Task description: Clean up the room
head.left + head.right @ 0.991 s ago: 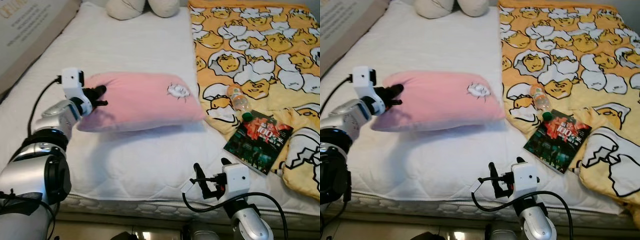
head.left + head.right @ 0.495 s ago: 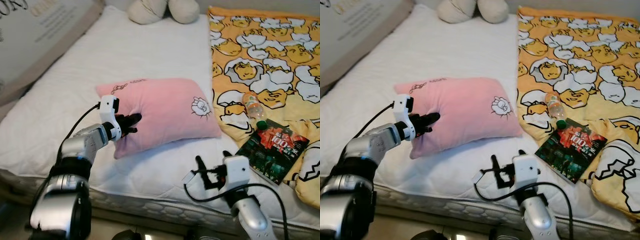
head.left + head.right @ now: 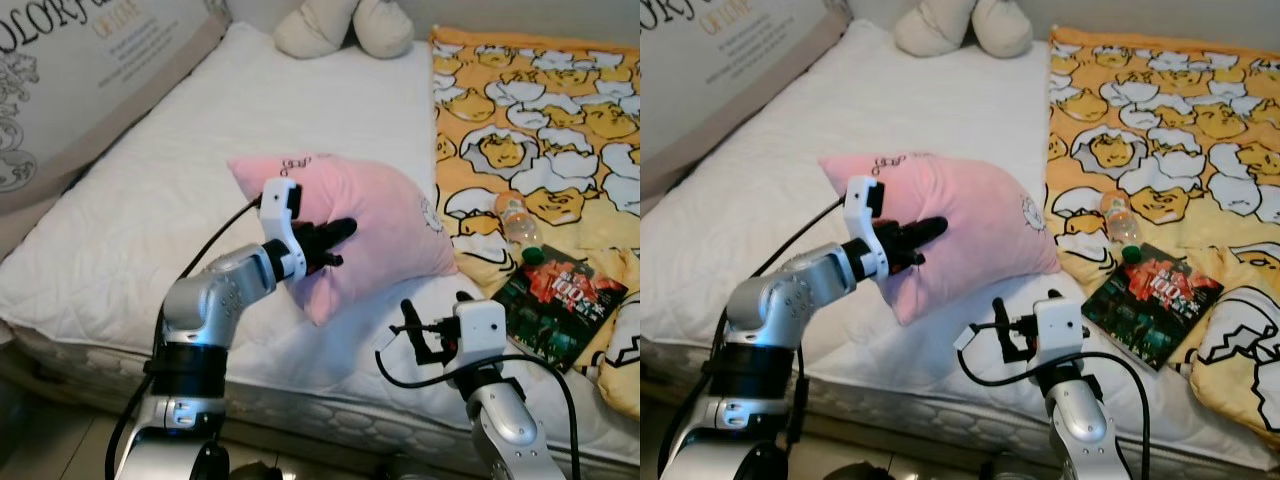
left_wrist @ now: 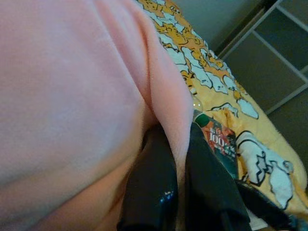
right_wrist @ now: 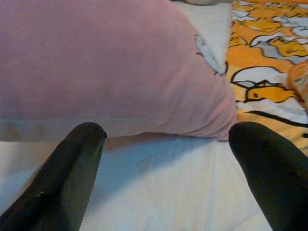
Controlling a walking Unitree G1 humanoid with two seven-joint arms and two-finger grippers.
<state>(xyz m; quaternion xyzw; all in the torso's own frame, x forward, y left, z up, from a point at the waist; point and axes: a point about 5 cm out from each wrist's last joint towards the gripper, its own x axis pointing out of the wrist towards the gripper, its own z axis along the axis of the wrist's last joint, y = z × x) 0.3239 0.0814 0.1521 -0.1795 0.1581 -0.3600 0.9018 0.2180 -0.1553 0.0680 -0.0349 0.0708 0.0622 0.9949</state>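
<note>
- Left gripper [image 3: 335,240]: fingers pinch a fold of the pink pillow [image 3: 385,215], one corner of which is raised off the white mattress [image 3: 200,150]
- Pink pillow: sits mid-bed, its right corner touching the yellow blanket [image 3: 540,130]
- Right gripper [image 3: 432,322]: fingers spread, holding nothing, low over the mattress edge, just in front of the pillow
- Bottle [image 3: 515,218] and book [image 3: 560,310]: both lie on the yellow blanket, right of the pillow

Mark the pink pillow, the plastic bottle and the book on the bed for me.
pink pillow [image 3: 395,225], left eye view, on its broad pink face beside the left gripper.
plastic bottle [image 3: 512,215], left eye view, on its clear body lying on the yellow blanket.
book [image 3: 1152,302], right eye view, on the middle of its dark cover.
</note>
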